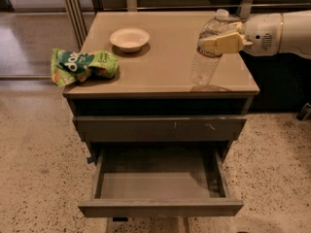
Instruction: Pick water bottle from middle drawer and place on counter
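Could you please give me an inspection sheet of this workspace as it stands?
Surface: counter, tan and glossy.
Job's things: water bottle upright near the counter's right front edge; middle drawer pulled open, nothing seen inside.
Clutter: white bowl; green snack bag overhanging the left edge.
Grippers: gripper shut on the water bottle's upper body.
Cables: nothing seen.
Surroundings: speckled floor.
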Robot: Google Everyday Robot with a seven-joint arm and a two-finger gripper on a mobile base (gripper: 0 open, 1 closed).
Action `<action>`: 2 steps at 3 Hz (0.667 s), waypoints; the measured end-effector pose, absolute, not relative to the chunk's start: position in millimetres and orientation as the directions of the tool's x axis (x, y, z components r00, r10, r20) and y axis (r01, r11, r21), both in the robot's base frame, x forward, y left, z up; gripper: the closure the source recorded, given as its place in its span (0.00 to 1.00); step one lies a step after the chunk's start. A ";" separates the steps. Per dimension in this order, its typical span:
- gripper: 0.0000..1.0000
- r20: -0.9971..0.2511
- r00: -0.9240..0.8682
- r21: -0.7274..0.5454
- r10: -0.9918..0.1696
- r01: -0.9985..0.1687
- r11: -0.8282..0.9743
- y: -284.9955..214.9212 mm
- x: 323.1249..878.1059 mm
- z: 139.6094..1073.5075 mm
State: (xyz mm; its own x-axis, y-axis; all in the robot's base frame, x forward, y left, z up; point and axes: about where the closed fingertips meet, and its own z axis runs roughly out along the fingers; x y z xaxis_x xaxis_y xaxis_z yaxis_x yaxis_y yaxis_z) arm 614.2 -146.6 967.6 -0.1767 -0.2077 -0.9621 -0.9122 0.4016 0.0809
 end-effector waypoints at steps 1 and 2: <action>1.00 -0.971 -0.135 0.045 -0.199 -0.914 0.403 -146.5 642.1 965.4; 1.00 -0.970 -0.108 0.013 -0.220 -0.920 0.391 -146.6 661.4 953.9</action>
State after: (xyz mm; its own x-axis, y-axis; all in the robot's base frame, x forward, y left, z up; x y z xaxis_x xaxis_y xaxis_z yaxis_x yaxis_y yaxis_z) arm 661.4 -146.6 953.9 -0.1076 -0.2201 -0.9695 -0.9202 0.3912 0.0133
